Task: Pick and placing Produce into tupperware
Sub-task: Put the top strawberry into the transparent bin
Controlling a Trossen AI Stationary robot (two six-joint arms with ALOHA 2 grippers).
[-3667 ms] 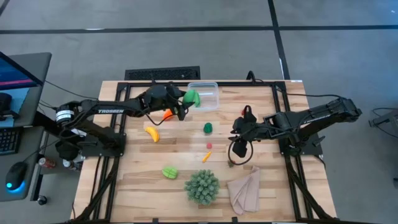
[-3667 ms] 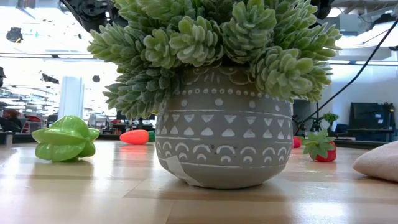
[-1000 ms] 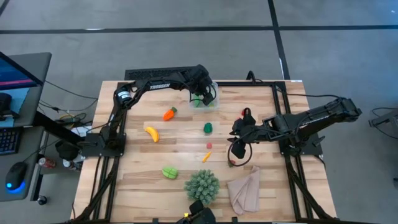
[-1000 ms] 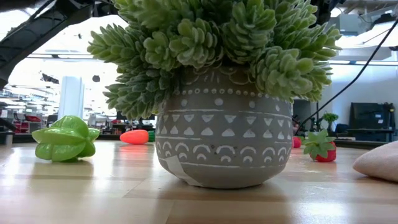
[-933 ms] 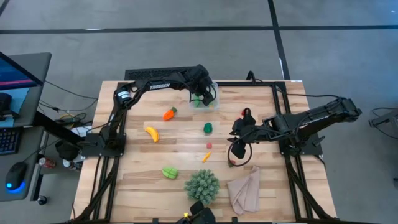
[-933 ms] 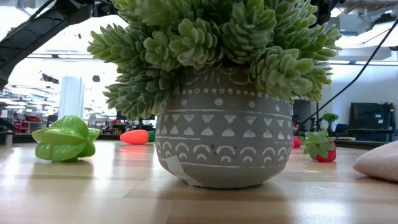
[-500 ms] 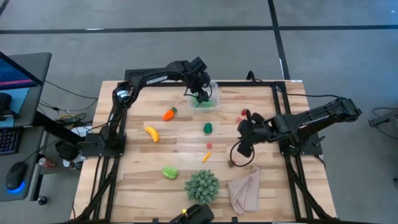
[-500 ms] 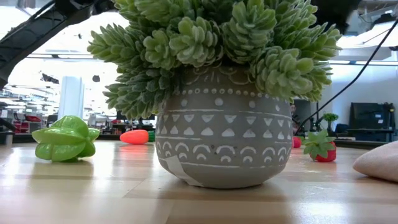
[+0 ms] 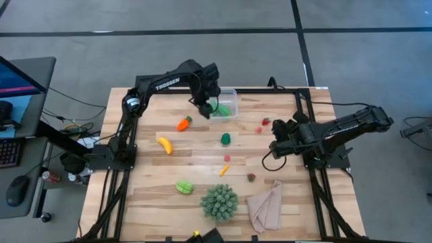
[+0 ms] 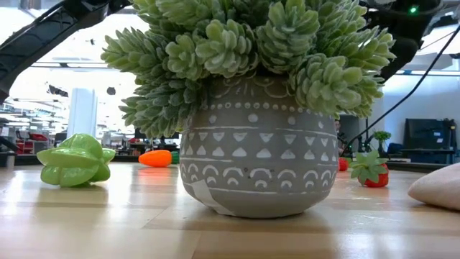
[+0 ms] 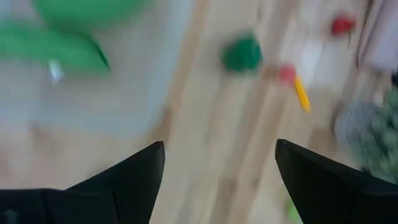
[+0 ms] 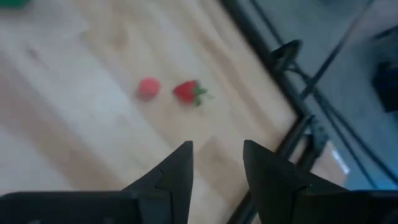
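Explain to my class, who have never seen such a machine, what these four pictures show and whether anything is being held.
Two dark robot arms work at a wooden table. One camera looks straight down, one sits at table height behind a potted plant, and one rides on each wrist. The left gripper hangs open beside the clear tupperware, which already holds green toy pieces. The right gripper, empty with its fingers slightly apart, is near two small red berries. Loose on the table lie a carrot, a banana, a green star fruit and a beige cloth. Nothing is held.
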